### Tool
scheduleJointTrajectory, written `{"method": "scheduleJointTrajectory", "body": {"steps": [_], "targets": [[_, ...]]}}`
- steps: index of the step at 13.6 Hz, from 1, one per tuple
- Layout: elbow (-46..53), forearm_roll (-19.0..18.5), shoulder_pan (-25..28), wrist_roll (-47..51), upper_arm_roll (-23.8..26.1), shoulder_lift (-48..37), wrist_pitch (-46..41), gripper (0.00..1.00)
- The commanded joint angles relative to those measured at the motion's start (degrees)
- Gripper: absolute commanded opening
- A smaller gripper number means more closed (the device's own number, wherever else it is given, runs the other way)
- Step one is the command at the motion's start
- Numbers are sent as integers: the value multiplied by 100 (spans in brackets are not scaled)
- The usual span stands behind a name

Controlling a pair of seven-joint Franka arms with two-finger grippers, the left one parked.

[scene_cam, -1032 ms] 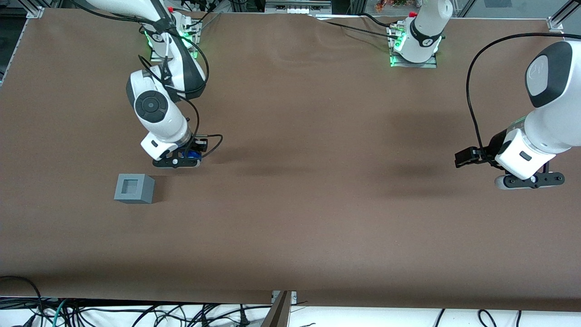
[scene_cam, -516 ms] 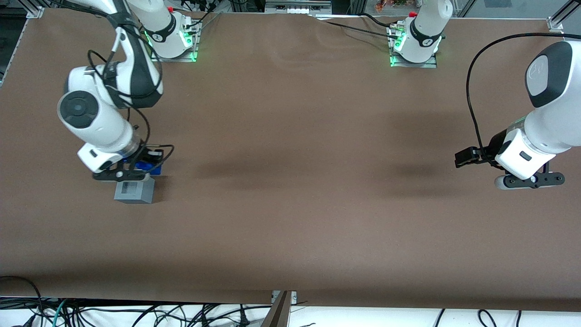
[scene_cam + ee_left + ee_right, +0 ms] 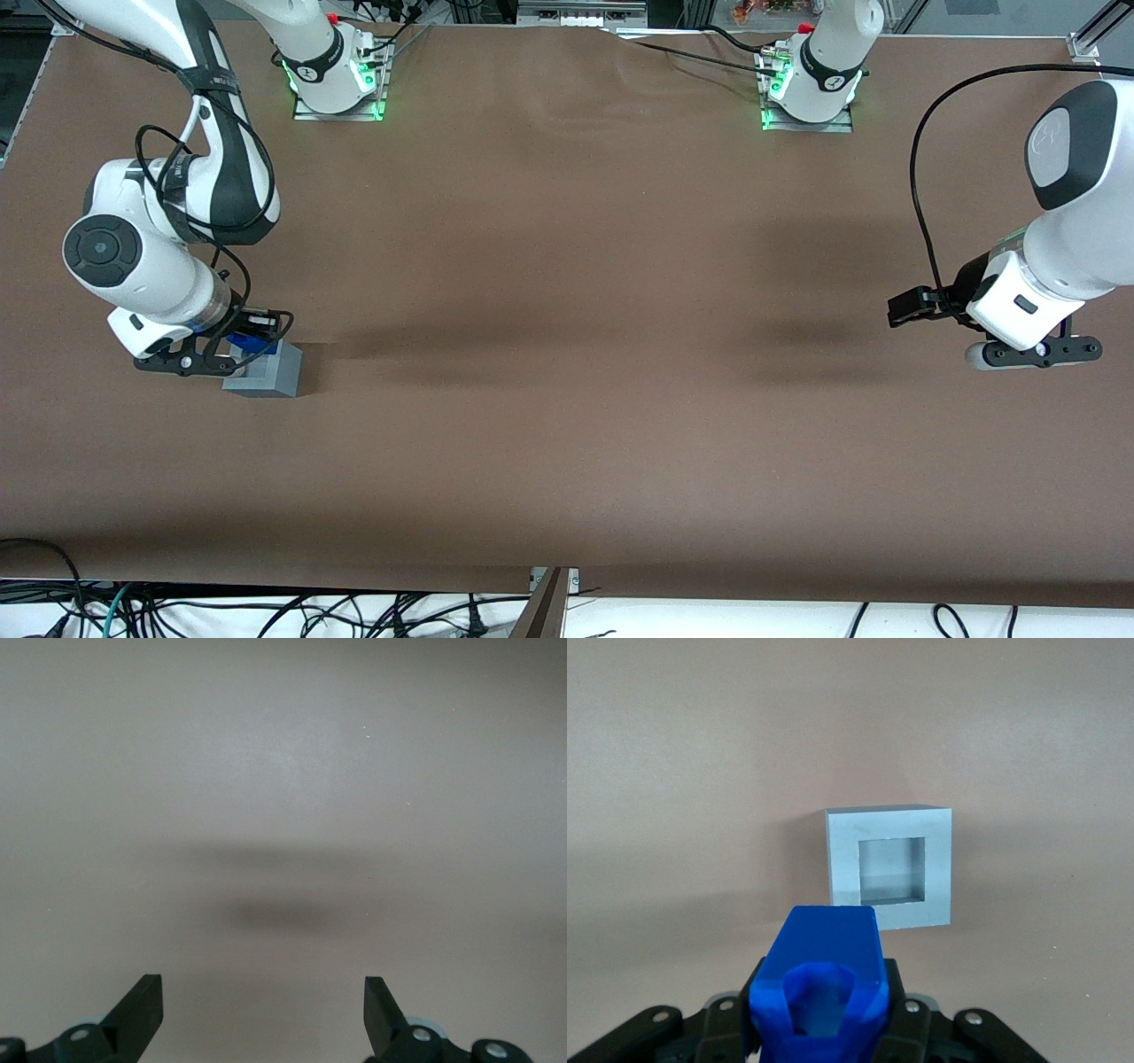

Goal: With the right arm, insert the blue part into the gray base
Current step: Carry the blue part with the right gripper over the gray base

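My right arm's gripper point(image 3: 232, 347) is shut on the blue part point(image 3: 246, 342) and holds it in the air, just above the upper edge of the gray base point(image 3: 270, 374). In the front view the gripper covers part of the base's top. In the right wrist view the blue part point(image 3: 819, 979) sits between the black fingers point(image 3: 908, 1019), and the gray base point(image 3: 890, 865) stands on the table apart from it, its square recess open and empty.
The brown table point(image 3: 576, 292) carries nothing else near the base. The arm mounts with green lights point(image 3: 337, 84) stand at the table's edge farthest from the front camera.
The right arm has swung along the table, away from the parked arm, carrying the blue part from beside the gray base to just over it.
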Motion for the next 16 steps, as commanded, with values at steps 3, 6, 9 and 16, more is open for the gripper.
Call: {"method": "scheduleJointTrajectory", "body": {"steps": [3,6,9,16], "targets": [[137,38,-16,-63,30,4,-89,0],[137,38,-16,-72,38,48,-80,0],[137,38,2,-63,56,48,-80,0],[260,20,54,-151,56,92,-212,0]]}}
